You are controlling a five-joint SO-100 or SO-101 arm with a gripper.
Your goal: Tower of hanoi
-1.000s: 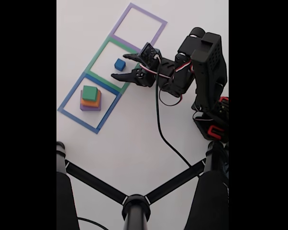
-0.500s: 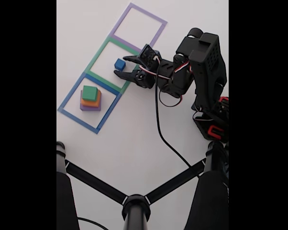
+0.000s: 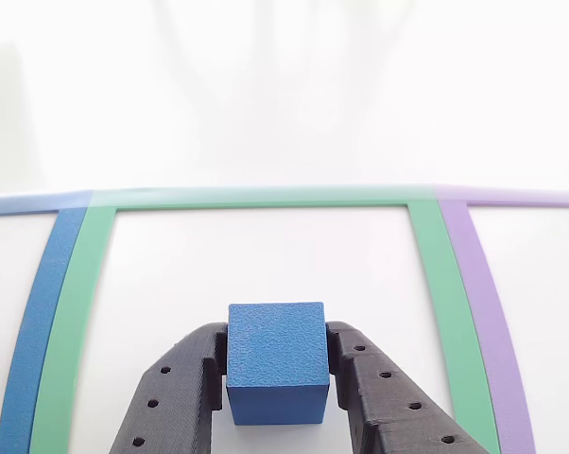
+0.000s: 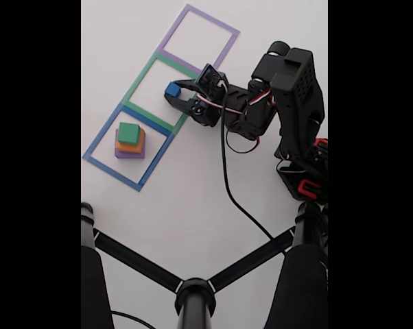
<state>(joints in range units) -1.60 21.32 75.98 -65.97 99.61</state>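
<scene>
Blue cube sits clamped betw. gripper fingers, inside green tape square on white desk. Lift straight up w/ steady squeeze before carrying; keep clear of stacked blocks nearby.

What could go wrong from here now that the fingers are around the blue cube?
1. The gripper pinches the blue cube near its fingertips, so the cube might twist or slip out on lifting.
2. The stack of green, orange and purple blocks sits close by in the blue tape square; a low carry could knock it.
3. The arm's cable hangs loose and might drag.
</scene>
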